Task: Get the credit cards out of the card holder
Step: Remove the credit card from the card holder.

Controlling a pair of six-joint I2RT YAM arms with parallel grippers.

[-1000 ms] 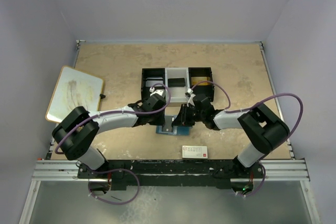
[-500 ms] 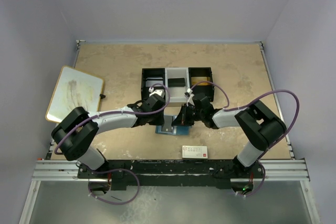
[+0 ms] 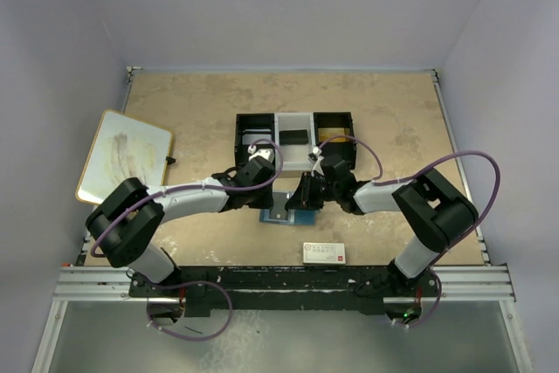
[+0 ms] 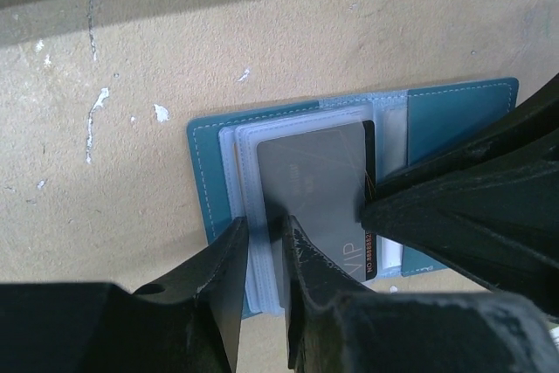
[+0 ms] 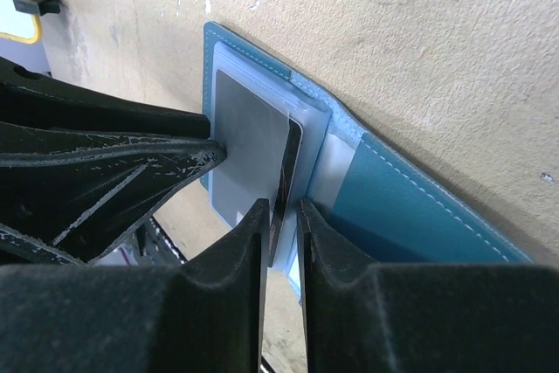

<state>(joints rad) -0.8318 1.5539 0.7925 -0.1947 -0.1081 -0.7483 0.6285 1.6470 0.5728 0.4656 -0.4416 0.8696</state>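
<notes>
- Grey card [image 4: 310, 172] in blue card holder [image 4: 454, 111]: "VIP" in pale letters at near end, reading sideways.
- Same card, dark strip on right edge: small orange "NO 8888…", remaining digits unclear.
- White box [image 3: 324, 253] on desk, near edge: red print too small to read.

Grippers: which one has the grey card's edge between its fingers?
The right gripper: the grey card's dark edge runs between its fingers. The left gripper straddles the card holder's clear sleeves instead.
</notes>
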